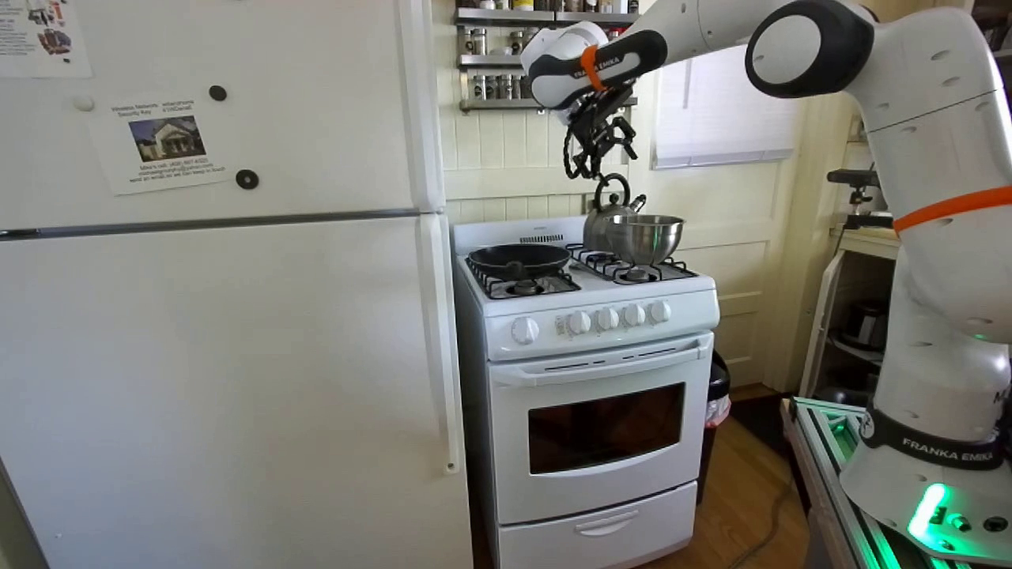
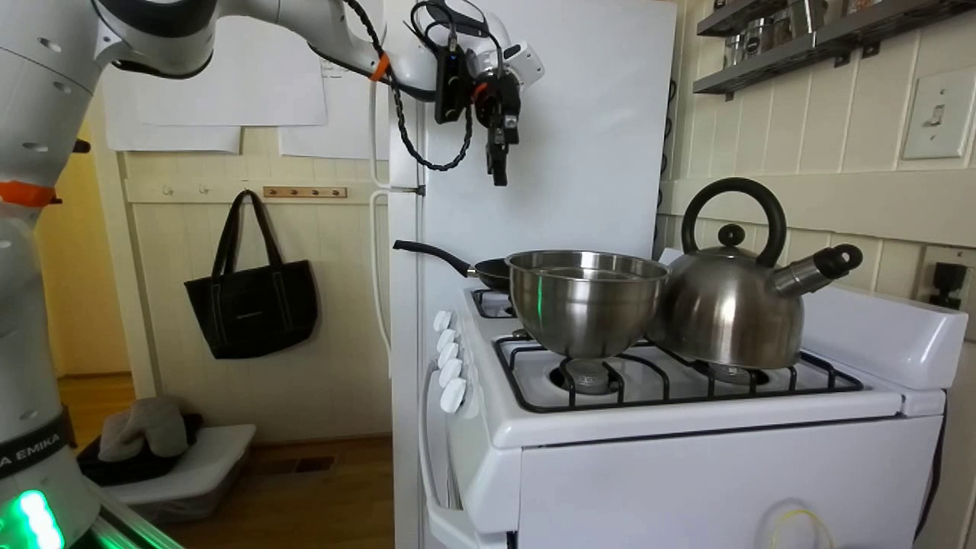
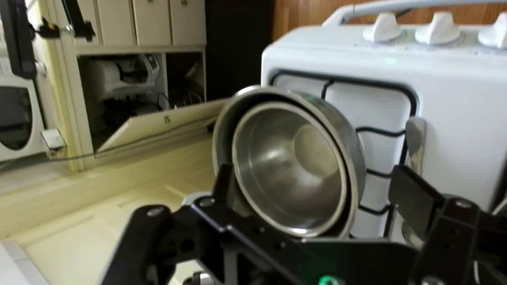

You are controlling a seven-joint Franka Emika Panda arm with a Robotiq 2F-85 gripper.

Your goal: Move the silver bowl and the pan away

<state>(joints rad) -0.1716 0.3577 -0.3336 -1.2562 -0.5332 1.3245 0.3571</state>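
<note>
A silver bowl (image 2: 583, 316) sits upright over a burner (image 2: 589, 377) of a white stove (image 2: 648, 465), near the control knobs (image 2: 450, 370), with a smaller metal bowl (image 3: 277, 174) nested inside it. At nine o'clock from the silver bowl in an exterior view, a dark, shallow pan (image 1: 518, 258) rests on the same stove, its black handle (image 2: 433, 253) pointing toward ten o'clock in an exterior view, where the silver bowl partly hides the pan's body. A brushed-metal kettle (image 2: 728, 316) stands just beside the silver bowl, at three o'clock in an exterior view, its spout (image 2: 802, 276) aimed toward two o'clock; whether kettle and bowl touch cannot be told. Higher up, at eleven o'clock from the silver bowl in both exterior views, the tool (image 2: 499, 164) hangs apart from the cookware with its black fingers (image 3: 414, 194) spread wide, and the wrist view frames the nested bowls between them. A white robot arm (image 1: 941, 292) carries the tool, its base (image 1: 889, 482) glowing green toward four o'clock in an exterior view. Farther out, a white refrigerator (image 1: 261, 379) stands beside the stove at nine o'clock in an exterior view, shelves (image 1: 506, 104) of small jars (image 1: 480, 41) hang toward eleven o'clock from the silver bowl, and a lined black bin (image 1: 718, 378) stands at the stove's three o'clock side. In an exterior view, a black bag (image 2: 255, 313) hangs at nine o'clock from the silver bowl.
</note>
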